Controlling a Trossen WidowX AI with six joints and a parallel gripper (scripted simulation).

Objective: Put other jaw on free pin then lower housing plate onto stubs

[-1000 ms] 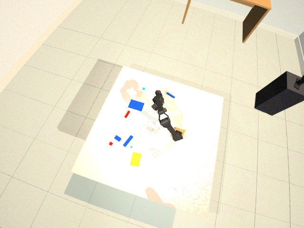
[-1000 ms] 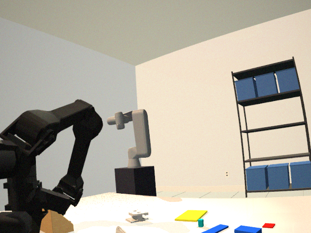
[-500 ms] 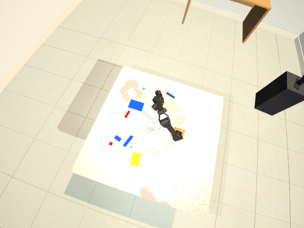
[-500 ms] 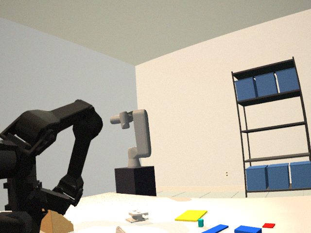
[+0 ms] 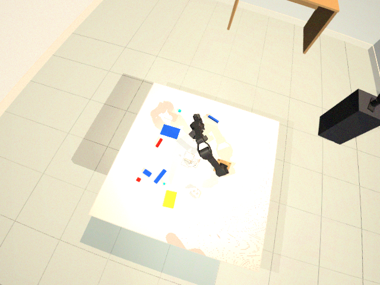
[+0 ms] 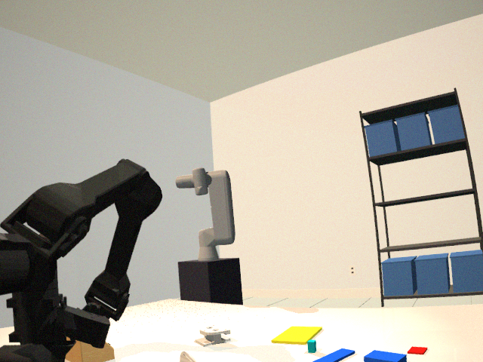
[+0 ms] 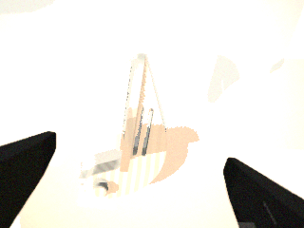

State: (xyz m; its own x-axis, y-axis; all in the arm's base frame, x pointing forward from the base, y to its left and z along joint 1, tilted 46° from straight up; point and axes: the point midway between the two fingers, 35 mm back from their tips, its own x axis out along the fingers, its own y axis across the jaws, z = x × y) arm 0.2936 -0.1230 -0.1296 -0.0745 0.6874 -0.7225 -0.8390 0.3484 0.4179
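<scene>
My gripper is open, its black fingers wide apart at the sides of the wrist view with nothing held. In the top and exterior views its fingertips are hidden or unclear against the dark arm. Between the fingers, below, the wrist view shows a washed-out pointed shape with two dark slots and a small round part. A pale stacked part stands on the table. Another pale part shows only faint outlines. Glare hides the pins, gear teeth and plate seating; I cannot tell which piece is which.
A wooden block stands near the arm. A yellow plate, a blue plate, a long blue bar and a red block lie on the white table. A grey robot stands beyond.
</scene>
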